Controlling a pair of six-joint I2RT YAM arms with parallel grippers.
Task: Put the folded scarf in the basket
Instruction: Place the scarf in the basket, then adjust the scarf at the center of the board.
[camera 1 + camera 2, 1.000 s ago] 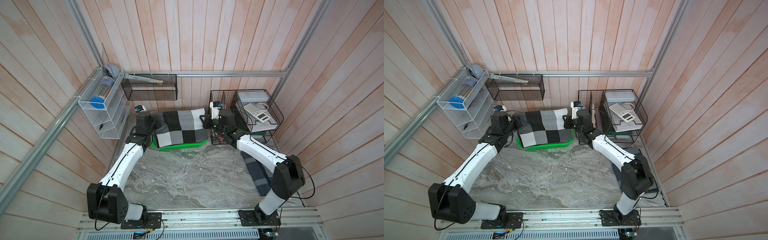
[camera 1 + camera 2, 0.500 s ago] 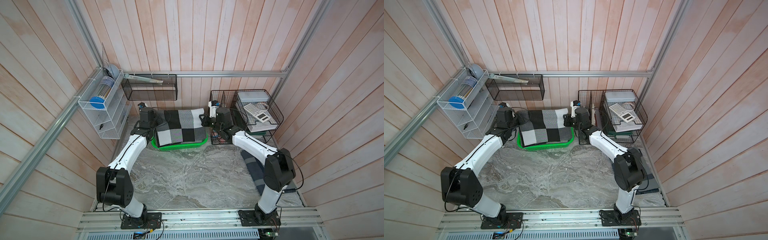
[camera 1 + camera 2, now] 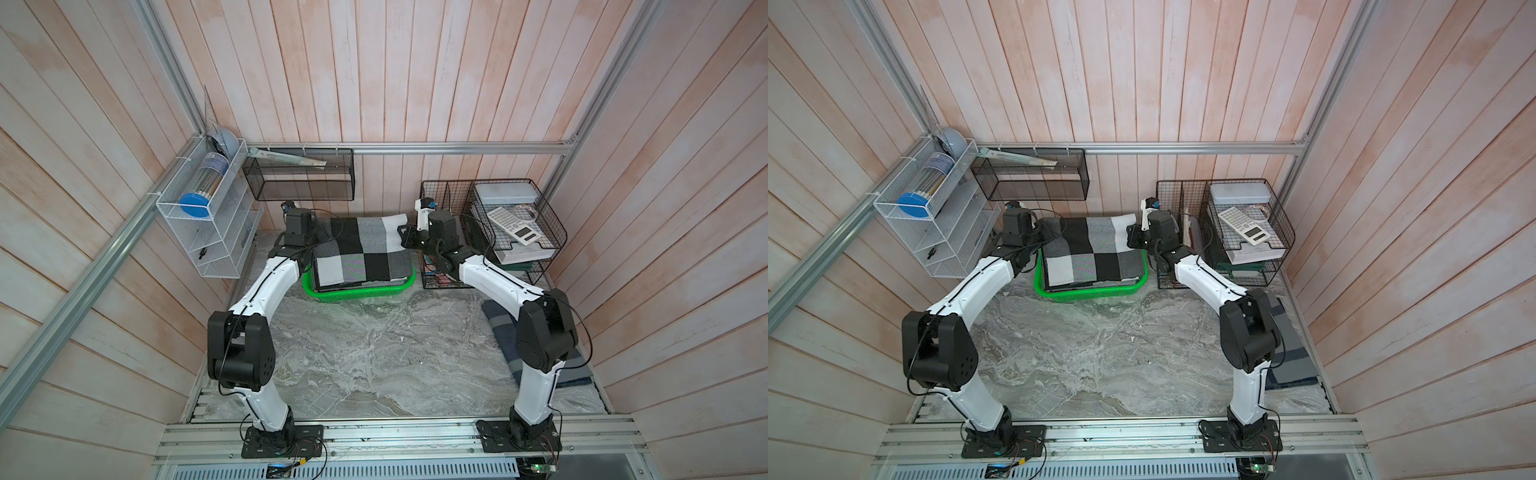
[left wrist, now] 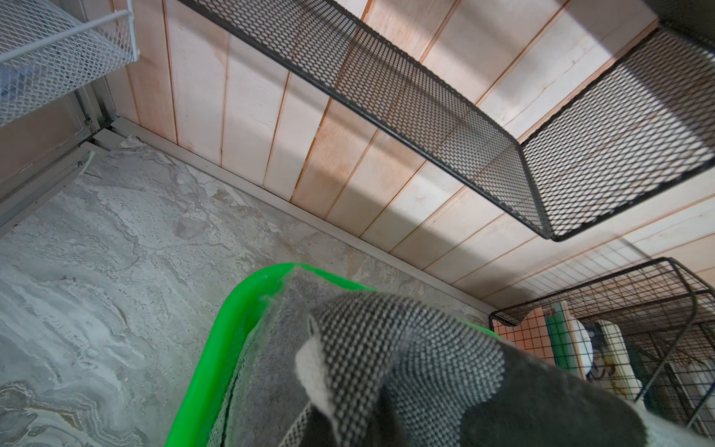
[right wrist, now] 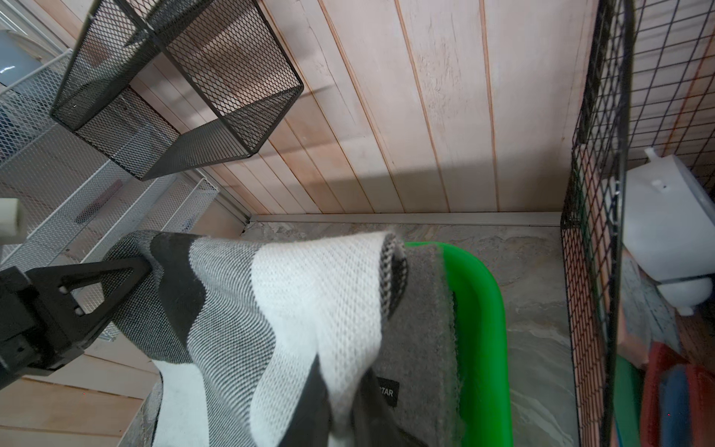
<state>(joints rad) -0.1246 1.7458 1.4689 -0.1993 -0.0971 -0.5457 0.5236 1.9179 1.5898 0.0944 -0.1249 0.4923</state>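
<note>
Edges and room: in both top views the basket (image 3: 358, 293) is sitting at the upper centre of the frame, on the far part of the worktop (image 3: 374, 357), close to the back wall. Its right rim is lying just beside the black wire organizer (image 3: 440, 266). The black mesh shelf (image 3: 299, 183) is hanging on the wall above its left end, and the white wire rack (image 3: 208, 232) is occupying the left wall. The widest stretch of worktop is lying in the lower centre between the two arms, while a dark folded cloth (image 3: 498, 328) is taking up the lower right edge. Orientation: the checked scarf (image 3: 361, 249) is running with its long axis left to right in the frame, parallel to the basket's long side. It is spreading over the basket, with its far edge raised and its near edge sagging inside the green rim. Relation: the left pincer (image 3: 316, 237) is clenching the scarf's upper-left corner and the right pincer (image 3: 401, 237) its upper-right corner, so the cloth is hanging between them. In the right wrist view, the scarf (image 5: 309, 309) is draping beside the basket wall (image 5: 483, 309), with a black finger (image 5: 116, 278) of the left pincer pressing on the far corner.
</note>
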